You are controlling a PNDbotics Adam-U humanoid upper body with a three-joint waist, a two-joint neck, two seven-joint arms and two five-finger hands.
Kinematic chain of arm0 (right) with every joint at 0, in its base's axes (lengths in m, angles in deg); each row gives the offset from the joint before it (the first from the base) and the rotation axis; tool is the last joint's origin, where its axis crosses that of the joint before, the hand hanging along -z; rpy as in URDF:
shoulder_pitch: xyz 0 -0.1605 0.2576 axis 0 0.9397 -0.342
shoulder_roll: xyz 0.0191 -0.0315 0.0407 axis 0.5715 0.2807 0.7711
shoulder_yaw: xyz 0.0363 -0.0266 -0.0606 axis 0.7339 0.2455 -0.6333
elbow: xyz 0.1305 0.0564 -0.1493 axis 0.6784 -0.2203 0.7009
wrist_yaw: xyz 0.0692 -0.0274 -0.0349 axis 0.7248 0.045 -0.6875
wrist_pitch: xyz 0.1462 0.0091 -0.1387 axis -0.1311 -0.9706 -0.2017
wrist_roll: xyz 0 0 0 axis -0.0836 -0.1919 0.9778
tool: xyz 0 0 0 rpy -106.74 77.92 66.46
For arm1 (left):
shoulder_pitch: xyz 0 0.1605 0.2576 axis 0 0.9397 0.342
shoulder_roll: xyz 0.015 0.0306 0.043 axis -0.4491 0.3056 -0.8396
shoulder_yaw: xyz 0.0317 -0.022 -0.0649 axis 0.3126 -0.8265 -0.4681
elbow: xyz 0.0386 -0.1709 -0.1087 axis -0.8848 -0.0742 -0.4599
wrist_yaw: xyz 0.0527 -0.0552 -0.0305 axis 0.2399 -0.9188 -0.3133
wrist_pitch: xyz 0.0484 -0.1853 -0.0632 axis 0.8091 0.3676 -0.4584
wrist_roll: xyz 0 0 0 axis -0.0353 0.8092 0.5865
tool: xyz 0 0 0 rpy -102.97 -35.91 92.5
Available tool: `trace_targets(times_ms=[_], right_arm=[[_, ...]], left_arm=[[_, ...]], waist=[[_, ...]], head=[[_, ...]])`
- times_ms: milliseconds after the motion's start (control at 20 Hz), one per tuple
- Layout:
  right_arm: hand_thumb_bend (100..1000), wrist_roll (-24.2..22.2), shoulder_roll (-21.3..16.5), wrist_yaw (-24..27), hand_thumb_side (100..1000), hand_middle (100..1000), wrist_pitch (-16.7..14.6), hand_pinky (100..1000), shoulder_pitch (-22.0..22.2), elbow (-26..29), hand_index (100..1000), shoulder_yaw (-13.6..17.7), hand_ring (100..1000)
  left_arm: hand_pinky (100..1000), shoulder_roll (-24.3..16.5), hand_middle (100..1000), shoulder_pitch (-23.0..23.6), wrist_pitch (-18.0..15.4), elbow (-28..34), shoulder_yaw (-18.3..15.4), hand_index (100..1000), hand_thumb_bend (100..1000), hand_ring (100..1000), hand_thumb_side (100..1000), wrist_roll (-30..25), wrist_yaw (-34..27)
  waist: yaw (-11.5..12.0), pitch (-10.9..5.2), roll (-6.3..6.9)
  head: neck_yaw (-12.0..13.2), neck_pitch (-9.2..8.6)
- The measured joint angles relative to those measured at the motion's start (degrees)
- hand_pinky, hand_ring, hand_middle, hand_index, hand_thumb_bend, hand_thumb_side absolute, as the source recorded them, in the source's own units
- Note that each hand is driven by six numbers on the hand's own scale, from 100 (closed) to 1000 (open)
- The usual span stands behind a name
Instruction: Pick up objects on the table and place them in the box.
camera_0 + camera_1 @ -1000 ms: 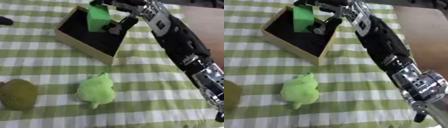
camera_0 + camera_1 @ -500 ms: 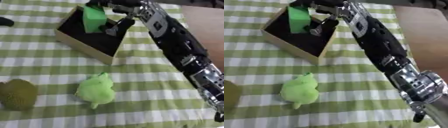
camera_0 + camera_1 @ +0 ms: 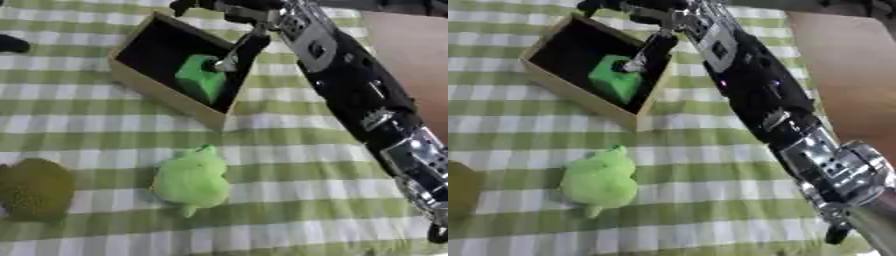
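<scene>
The robot's right hand [image 3: 229, 20] hovers over the black-lined wooden box [image 3: 150, 90], fingers released. The green block [image 3: 201, 80] lies inside, evidently dropped there.

Black right arm [image 3: 350, 85] with glossy casing, silver metal joint near the elbow, dark hand [image 3: 229, 10] with thin fingers

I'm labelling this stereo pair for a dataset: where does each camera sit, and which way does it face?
Left eye view: head camera, looking down at the green-checked tablecloth; the right arm enters from the right, its right hand over the black-lined wooden box.
Right eye view: the other head camera, facing likewise, scene shifted left.
Both share the green block in the box and the green plush toy.
</scene>
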Motion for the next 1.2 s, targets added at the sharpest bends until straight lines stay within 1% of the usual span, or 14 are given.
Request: trace_targets(times_ms=[50,100,250,400,500,750,1000,1150,1200], right_arm=[[120,-0.33,-0.01,1.48,100,785,0.33,1000,0.06,0.39,1000,0.26,1000],[100,-0.69,-0.05,3.25,100,774,0.69,1000,0.12,0.94,1000,0.57,1000],[100,-2.14,-1.13,10.65,100,762,2.14,1000,0.42,3.19,1000,1.68,1000],[100,-3.58,-3.84,18.53,100,761,3.58,1000,1.07,5.84,1000,2.71,1000],[100,-4.03,-6.06,22.73,100,758,4.03,1000,1.82,7.8,1000,2.87,1000],[100,-4.35,-10.5,30.31,100,745,4.35,1000,4.39,12.28,1000,3.26,1000],[100,-5.19,-15.28,37.61,100,722,5.19,1000,9.09,18.6,1000,4.65,1000],[100,-6.15,-18.64,43.37,100,672,6.15,1000,13.48,24.34,1000,6.14,1000],[100,-6.44,-19.88,45.65,100,670,6.44,1000,15.25,26.67,1000,6.78,1000]], left_arm=[[755,0.0,796,0.04,0.0,0.0,0.0,863,100,916,565,0.0,0.0],[755,0.0,797,0.08,0.0,0.0,0.0,864,100,916,565,0.01,0.0],[755,0.0,797,0.5,-0.09,0.0,-0.01,864,100,917,565,0.12,0.01],[756,-0.02,797,0.82,-0.26,0.0,-0.03,864,100,917,565,0.29,0.04],[756,-0.05,798,1.11,-0.29,0.0,-0.04,864,100,918,565,0.33,0.09],[757,-0.08,798,1.55,-0.42,0.0,-0.06,864,100,919,565,0.47,0.23],[757,-0.37,799,1.66,-0.71,0.0,-0.26,864,100,919,566,0.72,0.34],[758,-1.06,804,1.79,-1.01,0.0,-0.42,867,100,923,575,0.95,0.79],[758,-1.34,804,1.88,-1.17,0.0,-0.51,868,100,923,576,1.06,1.23]], waist=[[-0.06,0.0,0.0],[-0.17,0.0,0.0],[-0.73,0.0,0.0],[-1.37,-0.02,0.0],[-1.82,-0.06,0.0],[-2.54,-0.07,0.01],[-3.23,-0.08,0.03],[-3.6,-0.08,0.04],[-3.74,-0.08,0.1]], head=[[0.18,0.02],[0.41,0.03],[1.45,0.14],[2.69,0.54],[3.55,0.6],[5.1,0.96],[6.15,1.05],[6.68,1.05],[6.81,1.05]])
